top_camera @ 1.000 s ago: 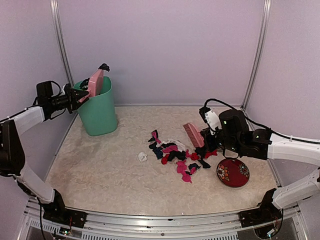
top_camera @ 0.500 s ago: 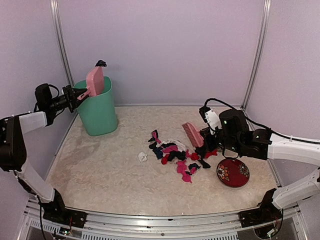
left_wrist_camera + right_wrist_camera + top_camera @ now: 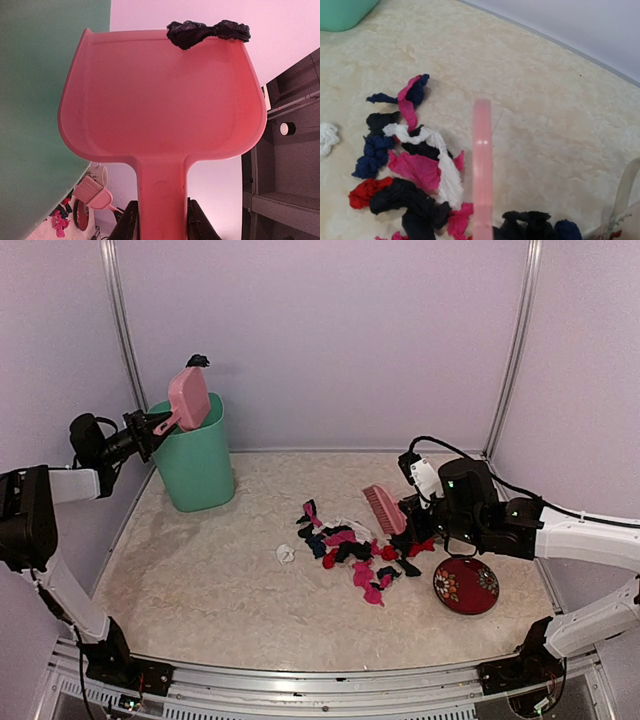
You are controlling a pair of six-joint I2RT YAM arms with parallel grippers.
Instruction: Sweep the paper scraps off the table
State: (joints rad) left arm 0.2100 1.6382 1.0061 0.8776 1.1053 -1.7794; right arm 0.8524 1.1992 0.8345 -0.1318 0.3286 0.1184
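The paper scraps [image 3: 352, 550] lie in a loose black, pink, red and white pile mid-table, with one white bit [image 3: 286, 554] off to the left. My left gripper [image 3: 150, 432] is shut on the handle of the pink dustpan [image 3: 189, 398], held tilted above the green bin [image 3: 196, 460]. In the left wrist view the fingers [image 3: 127, 224] clamp the dustpan [image 3: 160, 100], and a black scrap [image 3: 207, 31] clings to its far lip. My right gripper [image 3: 414, 510] holds the pink brush [image 3: 383, 508] at the pile's right edge. Its fingers are hidden in the right wrist view; only the brush's narrow edge shows over the scraps [image 3: 415, 170].
A red patterned plate [image 3: 466, 586] sits near the right front of the table [image 3: 200, 570]. A white mug [image 3: 626, 195] stands close to the right gripper. The green bin stands at the back left corner, and walls enclose the table's sides and back.
The left arm has lifted the dustpan higher above the bin, with the black scrap still on its lip. The right arm, brush and pile have not moved.
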